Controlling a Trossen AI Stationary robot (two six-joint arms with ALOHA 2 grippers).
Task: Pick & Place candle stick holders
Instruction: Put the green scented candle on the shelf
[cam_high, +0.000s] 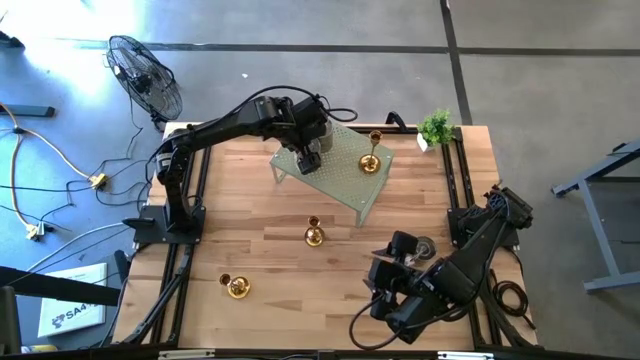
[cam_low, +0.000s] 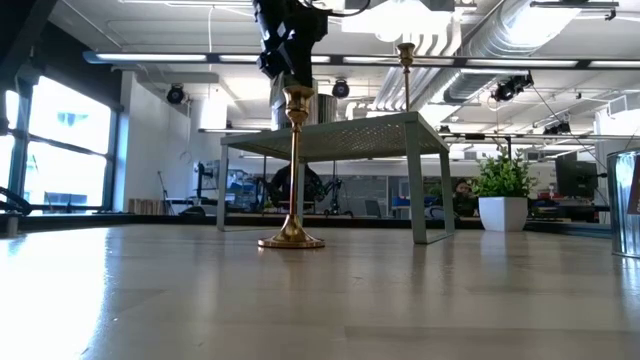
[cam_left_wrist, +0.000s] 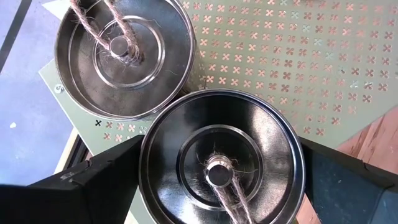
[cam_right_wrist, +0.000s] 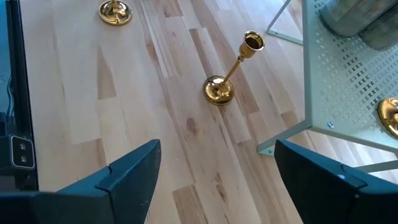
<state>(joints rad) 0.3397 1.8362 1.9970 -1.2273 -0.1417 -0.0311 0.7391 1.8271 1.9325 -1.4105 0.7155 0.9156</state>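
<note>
Grey cup (cam_left_wrist: 222, 155) between left claw (cam_left_wrist: 217, 186) fingers

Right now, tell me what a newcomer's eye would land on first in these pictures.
The left pincer grips a grey-silver cup holder over the pale green perforated rack, beside a second cup already there. A gold candlestick stands on the rack; two more wait on the table. The right pincer hovers open.
</note>
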